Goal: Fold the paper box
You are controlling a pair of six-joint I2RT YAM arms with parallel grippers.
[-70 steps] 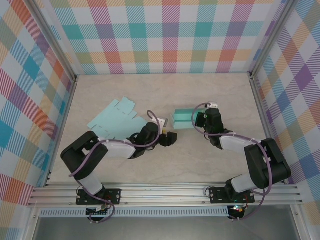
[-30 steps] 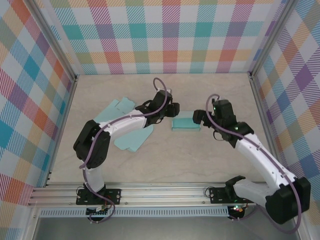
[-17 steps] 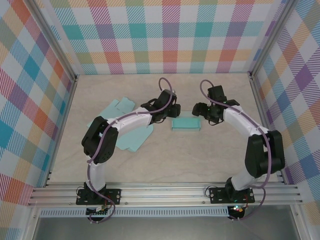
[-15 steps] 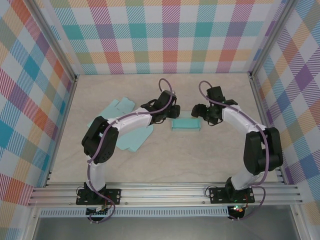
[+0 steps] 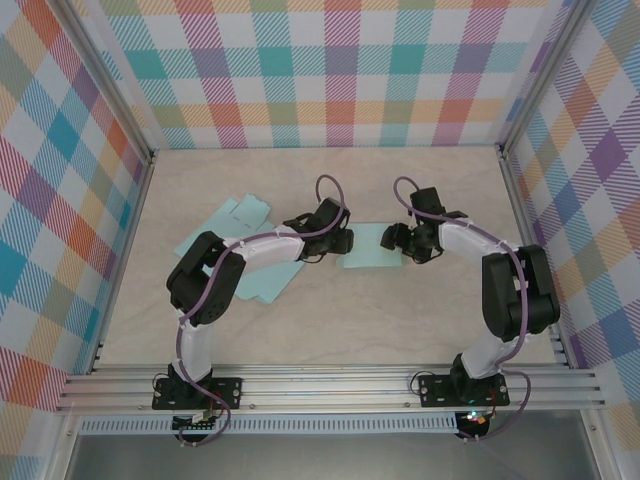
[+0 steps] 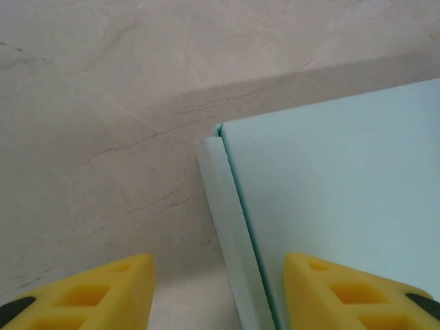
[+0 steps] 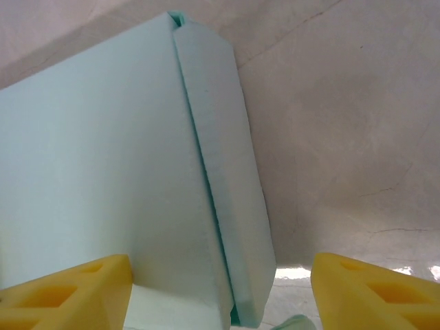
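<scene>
1. Grippers flank the paper box in the top view. It lies near the middle of the tabletop, with the left gripper at its left end and the right gripper at its right end, both low over it. From here I cannot tell whether either one touches it. The box is pale teal, flat and oblong. A flat teal cardboard blank lies to its left, partly under the left arm. The tabletop is beige with marble veins. Checked walls in pastel colours stand on three sides, and a metal rail runs along the near edge.
2. In the left wrist view the left gripper stands moderately wide, clamping nothing. One of its yellow fingers is over bare tabletop and the other over the box's top face. A corner of the paper box and a narrow flap along its edge lie between them. The card looks smooth.
3. In the right wrist view the right gripper is spread wide and grips nothing. The end of the paper box, with a folded flap along it, lies between its fingers. Veined tabletop shows beside the box
</scene>
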